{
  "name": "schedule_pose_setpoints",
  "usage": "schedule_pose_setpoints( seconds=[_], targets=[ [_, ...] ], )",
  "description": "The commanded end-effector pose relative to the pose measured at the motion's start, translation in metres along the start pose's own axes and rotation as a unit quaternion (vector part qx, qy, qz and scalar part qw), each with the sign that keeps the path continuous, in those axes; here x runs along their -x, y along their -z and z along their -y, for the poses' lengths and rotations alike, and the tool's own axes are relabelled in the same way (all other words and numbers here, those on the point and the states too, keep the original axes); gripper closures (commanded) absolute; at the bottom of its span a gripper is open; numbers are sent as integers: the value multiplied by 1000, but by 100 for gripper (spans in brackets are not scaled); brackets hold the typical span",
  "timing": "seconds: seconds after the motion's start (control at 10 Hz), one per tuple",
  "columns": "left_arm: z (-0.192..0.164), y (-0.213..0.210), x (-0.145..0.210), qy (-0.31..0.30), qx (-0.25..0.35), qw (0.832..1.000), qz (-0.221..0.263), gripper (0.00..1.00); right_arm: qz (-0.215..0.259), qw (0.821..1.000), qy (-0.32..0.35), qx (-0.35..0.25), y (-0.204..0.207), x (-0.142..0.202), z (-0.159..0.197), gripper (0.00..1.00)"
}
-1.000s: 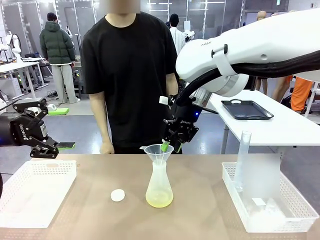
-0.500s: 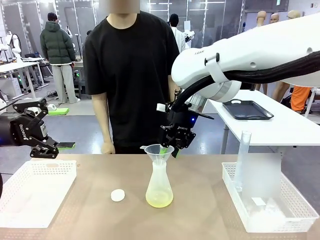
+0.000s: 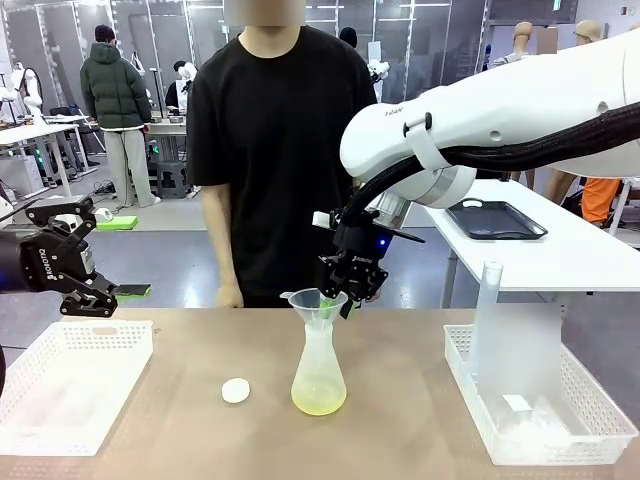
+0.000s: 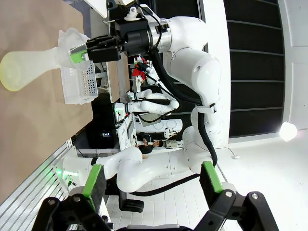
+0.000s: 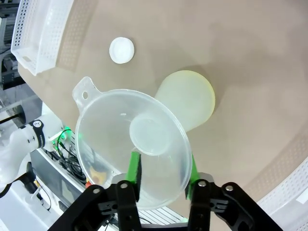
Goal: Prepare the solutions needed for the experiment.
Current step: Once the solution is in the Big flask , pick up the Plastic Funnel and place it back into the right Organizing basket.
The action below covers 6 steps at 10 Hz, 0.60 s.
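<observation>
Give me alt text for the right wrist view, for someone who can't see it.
The right gripper's jaws straddle the near edge of a clear funnel seated in a flask holding pale yellow liquid, seen from above. A white cap and a white basket lie beyond on the table.

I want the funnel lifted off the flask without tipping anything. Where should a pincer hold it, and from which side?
I'd pinch the funnel's thin rim wall, one pad inside the cone and one outside, coming from above. Its stem is down the neck of the flask and the cone opens upward, leaving the rim free.
</observation>
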<state>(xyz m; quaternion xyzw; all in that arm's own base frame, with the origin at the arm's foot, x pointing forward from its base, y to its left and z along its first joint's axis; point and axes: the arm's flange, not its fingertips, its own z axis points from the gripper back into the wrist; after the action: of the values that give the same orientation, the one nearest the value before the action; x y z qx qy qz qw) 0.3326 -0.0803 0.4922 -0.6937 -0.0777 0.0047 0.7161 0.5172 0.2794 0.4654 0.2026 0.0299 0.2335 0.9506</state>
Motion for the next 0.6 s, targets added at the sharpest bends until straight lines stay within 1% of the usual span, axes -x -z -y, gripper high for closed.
schedule_pose_setpoints(
  seconds=[0.0, 0.1, 0.2, 0.3, 0.4, 0.5],
  targets=[
    [1, 0, 1, 0, 6, 1000, -2, 0, -1, 1000, 22, 5, -5, -5, -2, 80],
    [1, 0, 1, 0, 6, 1000, -2, 0, -3, 1000, 23, 8, -7, -5, -1, 69],
    [1, 0, 1, 0, 6, 1000, -2, 0, -3, 1000, 25, 9, -9, -4, -1, 98],
    [1, 0, 1, 0, 6, 1000, -2, 0, -4, 1000, 28, 13, -10, -3, 0, 87],
    [1, 0, 1, 0, 6, 1000, -2, 0, -6, 999, 30, 16, -9, -3, 0, 100],
    [1, 0, 1, 0, 6, 1000, -2, 0, -7, 999, 33, 18, -9, -3, 1, 100]
  ],
)
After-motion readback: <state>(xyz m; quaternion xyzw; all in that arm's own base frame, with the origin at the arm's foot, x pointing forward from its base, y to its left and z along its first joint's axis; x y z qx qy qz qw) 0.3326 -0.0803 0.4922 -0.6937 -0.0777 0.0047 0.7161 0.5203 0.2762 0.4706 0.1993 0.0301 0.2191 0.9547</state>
